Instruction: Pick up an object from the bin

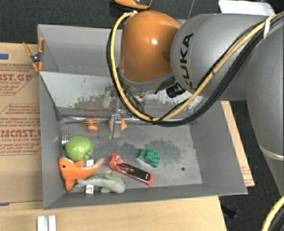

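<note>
The jaws hang low over the far part of the bin floor, just in front of the foot of the far sloping wall and a little left of the middle. Whether they are apart or together cannot be told, since the grey metal of the tip reads as one narrow upright piece. A small orange wedge (124, 124) lies right against the tip's right side; it is unclear whether it is gripped or only beside it. To the left of the tip, apart from it, a small orange and tan striped piece (90, 124) lies on the floor at the same depth.

Above the tip sits the round orange cover (146, 44) of the wrist, with yellow and black cables (132, 112) looped round and under it. The grey arm (218, 57) runs off to the right.

Nearer and to the right, a green building brick (149, 158) lies alone on the bare floor. Left of it lies a red and black tool (130, 170), set at a slant. The near left corner of the grey metal bin (74, 47) holds a small heap: a lime green ball (78, 148), an orange plush toy (72, 172) touching its near side, and a pale green plush piece (107, 183) nearest of all.
</note>
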`<state>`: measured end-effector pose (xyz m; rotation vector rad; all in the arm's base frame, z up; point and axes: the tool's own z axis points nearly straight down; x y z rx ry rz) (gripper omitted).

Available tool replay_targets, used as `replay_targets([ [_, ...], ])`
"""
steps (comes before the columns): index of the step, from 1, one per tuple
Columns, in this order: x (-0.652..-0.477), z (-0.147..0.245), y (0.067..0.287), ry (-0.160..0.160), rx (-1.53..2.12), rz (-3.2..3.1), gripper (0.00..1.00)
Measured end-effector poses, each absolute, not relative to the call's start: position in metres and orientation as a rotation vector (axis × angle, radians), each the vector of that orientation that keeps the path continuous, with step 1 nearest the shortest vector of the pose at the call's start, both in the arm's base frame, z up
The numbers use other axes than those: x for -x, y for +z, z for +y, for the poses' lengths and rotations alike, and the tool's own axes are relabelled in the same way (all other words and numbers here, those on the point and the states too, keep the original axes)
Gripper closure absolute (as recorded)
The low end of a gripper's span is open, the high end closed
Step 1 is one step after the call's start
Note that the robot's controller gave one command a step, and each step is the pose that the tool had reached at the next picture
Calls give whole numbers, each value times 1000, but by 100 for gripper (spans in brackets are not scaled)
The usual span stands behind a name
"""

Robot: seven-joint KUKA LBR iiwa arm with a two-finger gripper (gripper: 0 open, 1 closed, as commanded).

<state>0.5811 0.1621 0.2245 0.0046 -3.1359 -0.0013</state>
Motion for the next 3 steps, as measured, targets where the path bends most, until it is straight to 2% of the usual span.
replay_targets([
  [1,-583,161,230,-3,-2,-3144,0],
  [2,-571,190,158,-2,-214,-3139,0],
  [3,-561,239,140,-3,-648,-3088,0],
])
